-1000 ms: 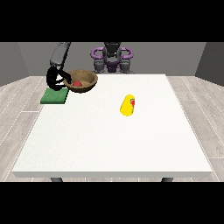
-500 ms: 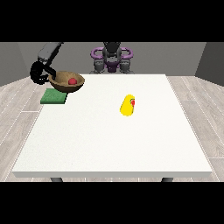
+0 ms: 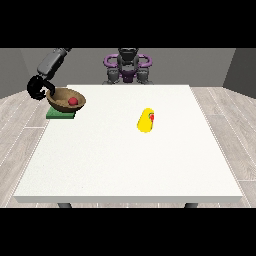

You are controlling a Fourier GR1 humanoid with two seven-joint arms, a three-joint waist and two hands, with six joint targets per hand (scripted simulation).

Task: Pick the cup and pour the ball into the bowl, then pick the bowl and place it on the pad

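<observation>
**Bowl with ball at the pad, cup lying mid-table**

- Far left of the view: black hand (image 3: 37, 88) at the table's left edge, on an arm (image 3: 52, 62) that slopes down from the upper left. Its fingers curl around the left rim of the bowl (image 3: 64, 100) and have hold of it
- Bowl: brown, over the green pad (image 3: 59, 114), tilted slightly with the hand side higher. Whether its base touches the pad or sits just above it cannot be told from this view
- Ball (image 3: 73, 101): red, inside the bowl, toward its right side
- Pad: flat, at the table's back left corner; only its front and left strip shows beneath the bowl
- Table (image 3: 125, 165): white, broad
- Centre, back: robot torso (image 3: 128, 67) behind the far table edge, with purple rings at the shoulders
- Right of centre: yellow cup (image 3: 146, 120) lying on its side on the table, well apart from the bowl and pad. A small red mark shows on its upper right part; what it is cannot be told
- The hand at the view's right does not appear in the view
</observation>
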